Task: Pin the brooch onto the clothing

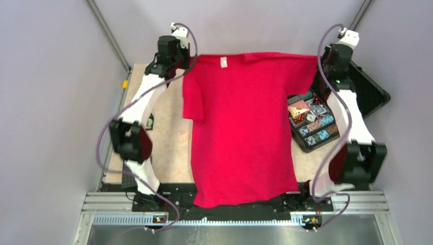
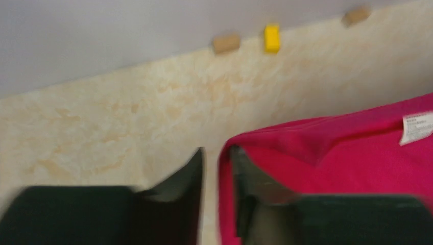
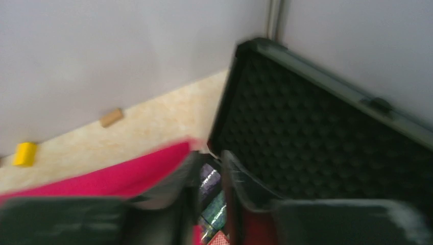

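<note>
**Beige tabletop [image 1: 168, 153], red shirt's far end still in the air**

Narrowly parted (gripping nothing), left claw [image 2: 215, 158] and right claw [image 3: 209, 163] hang at the shirt's far shoulders. Nearward of the left claw, a greenish speck left of the shirt is likely the brooch [image 1: 149, 121]; that arm is closer.

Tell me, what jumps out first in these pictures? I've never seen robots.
The bright red short-sleeved fabric T-shirt grabs the eye first, spread out above the pale marbled table, collar at the raised far edge. Right of it lies an open black case, its tray packed with small colourful trinkets. A black-and-white left arm and right arm reach to the shirt's far corners.
</note>
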`<act>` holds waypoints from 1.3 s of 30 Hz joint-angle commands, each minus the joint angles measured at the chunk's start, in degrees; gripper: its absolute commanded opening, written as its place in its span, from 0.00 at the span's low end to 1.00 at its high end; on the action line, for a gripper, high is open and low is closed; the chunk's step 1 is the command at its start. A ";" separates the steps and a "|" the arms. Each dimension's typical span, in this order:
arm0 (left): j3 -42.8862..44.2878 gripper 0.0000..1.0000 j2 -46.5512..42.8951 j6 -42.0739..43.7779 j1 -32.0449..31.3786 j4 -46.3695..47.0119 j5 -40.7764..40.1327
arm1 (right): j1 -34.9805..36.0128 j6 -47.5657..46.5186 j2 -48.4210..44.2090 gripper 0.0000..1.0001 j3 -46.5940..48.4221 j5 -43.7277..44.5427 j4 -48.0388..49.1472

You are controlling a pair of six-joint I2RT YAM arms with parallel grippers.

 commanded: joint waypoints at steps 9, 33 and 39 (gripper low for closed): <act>11.88 0.72 13.76 -9.21 5.21 -3.88 13.74 | -5.71 -1.73 21.00 0.75 13.48 -13.66 -6.17; -42.37 0.41 -9.06 -31.12 6.44 6.85 17.72 | 0.30 9.79 -14.13 0.72 -22.07 -31.58 -3.96; -41.13 0.35 -6.65 -31.05 6.44 9.09 15.23 | 0.81 10.10 -13.80 0.70 -23.11 -31.65 -4.00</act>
